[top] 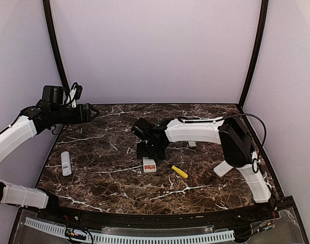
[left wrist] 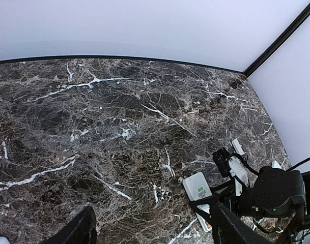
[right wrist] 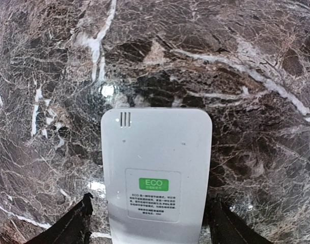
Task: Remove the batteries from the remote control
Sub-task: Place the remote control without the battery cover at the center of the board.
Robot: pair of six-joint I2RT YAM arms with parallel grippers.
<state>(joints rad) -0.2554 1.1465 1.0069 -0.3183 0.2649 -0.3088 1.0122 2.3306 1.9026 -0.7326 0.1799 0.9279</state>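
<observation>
Top view: the remote [top: 149, 163] lies flat near the middle of the table [top: 109, 183]. It is white. The right gripper [top: 148, 155] hangs low, right over the remote's far end. A little orange-red spot [top: 150, 166] shows on the remote's near end. That looks like the batteries, but it is too small to be sure.

Right wrist view: the remote lies with its back up. A label [right wrist: 152, 195] with a green box sits on it. The two fingers [right wrist: 73, 226] stand wide apart, one on each side of the remote. A thin gap shows on the left side. The right side is very close, and I cannot tell if it touches. The gripper is open and is not holding the remote.

The left gripper [top: 93, 112] is up high at the far left, well away from the remote. In its own view, its fingers are spread wide with nothing held between them.

A yellow screwdriver [top: 179, 171] lies just right of the remote. Another white remote [top: 66, 163] lies near the left edge. A small white piece [top: 192, 144] lies behind the right arm.
</observation>
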